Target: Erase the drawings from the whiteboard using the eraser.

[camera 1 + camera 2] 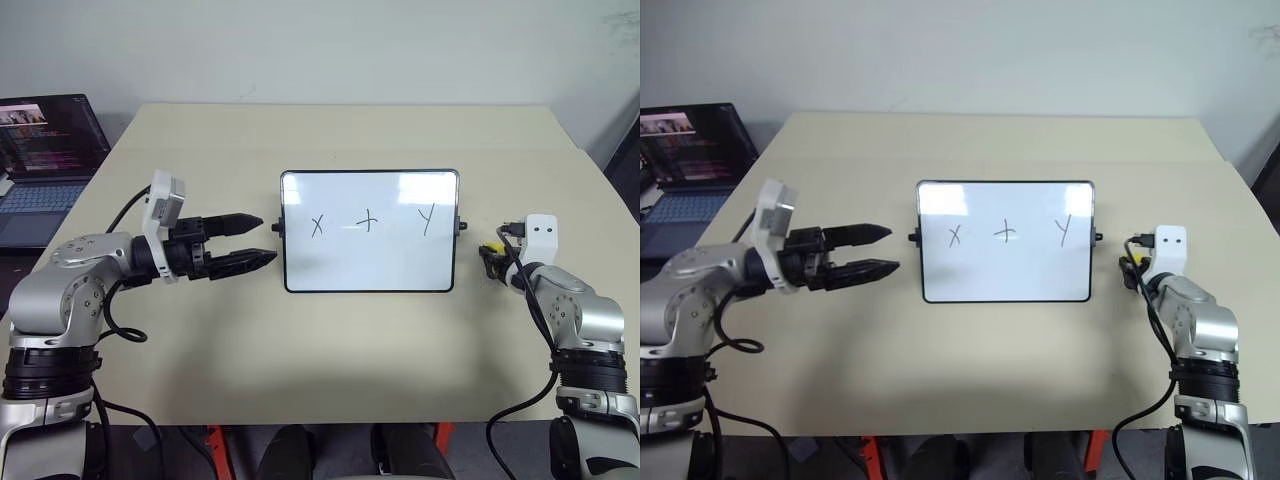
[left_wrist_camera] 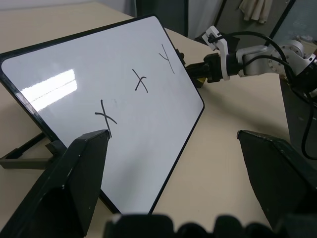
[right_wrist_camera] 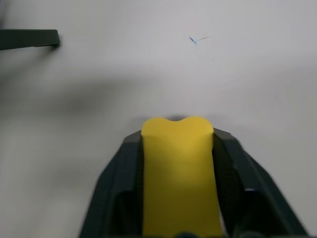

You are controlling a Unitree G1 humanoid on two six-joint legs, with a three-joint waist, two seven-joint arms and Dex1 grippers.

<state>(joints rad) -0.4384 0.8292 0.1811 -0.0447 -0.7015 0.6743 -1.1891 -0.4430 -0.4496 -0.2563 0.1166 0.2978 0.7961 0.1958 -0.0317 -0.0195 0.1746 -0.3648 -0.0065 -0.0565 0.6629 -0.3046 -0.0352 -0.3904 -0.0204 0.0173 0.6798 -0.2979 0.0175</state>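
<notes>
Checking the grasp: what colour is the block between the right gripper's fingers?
Yellow. The eraser shows best in the right wrist view.

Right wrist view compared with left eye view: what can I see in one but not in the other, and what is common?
The right wrist view gives the close look: the yellow eraser squeezed between the right gripper fingers. The left eye view gives the whiteboard with its drawings X, + and Y unerased, the open left gripper beside the board's left edge, and a laptop. Both show the beige table and the right gripper.
</notes>
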